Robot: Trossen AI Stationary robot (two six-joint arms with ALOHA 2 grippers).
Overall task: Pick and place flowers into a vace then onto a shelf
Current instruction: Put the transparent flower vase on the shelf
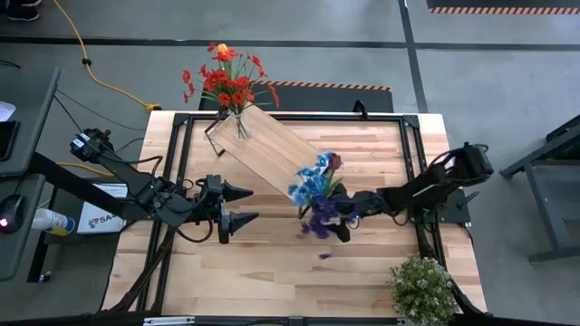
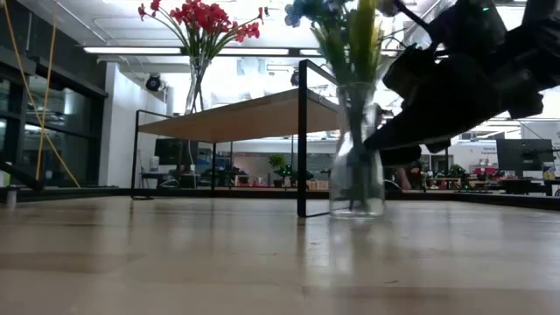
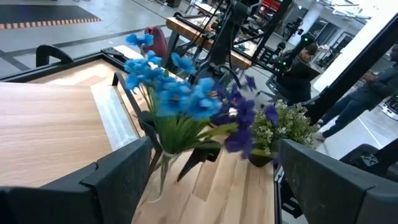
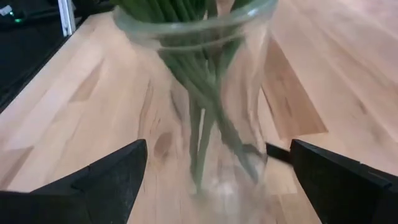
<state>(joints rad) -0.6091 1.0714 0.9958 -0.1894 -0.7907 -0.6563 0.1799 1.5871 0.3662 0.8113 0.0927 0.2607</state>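
Observation:
A clear glass vase [image 4: 205, 93] with blue and purple flowers [image 1: 317, 186] stands on its base on the table beside the shelf's right end. My right gripper [image 1: 344, 217] is open, one finger on each side of the vase's lower part, with a gap showing at each. The shelf [image 1: 272, 149] stands slantwise across the table on its black frame ends. A second glass vase of red and orange flowers [image 1: 227, 81] stands on its far left end. My left gripper [image 1: 254, 204] hangs open left of the blue flowers, pointing toward them.
A bushy pale green plant [image 1: 421, 288] stands at the table's near right corner. A purple bloom hangs out from the bunch over the table. A black frame [image 1: 412, 136] runs along the table's edges. People [image 3: 305, 68] show in the room beyond.

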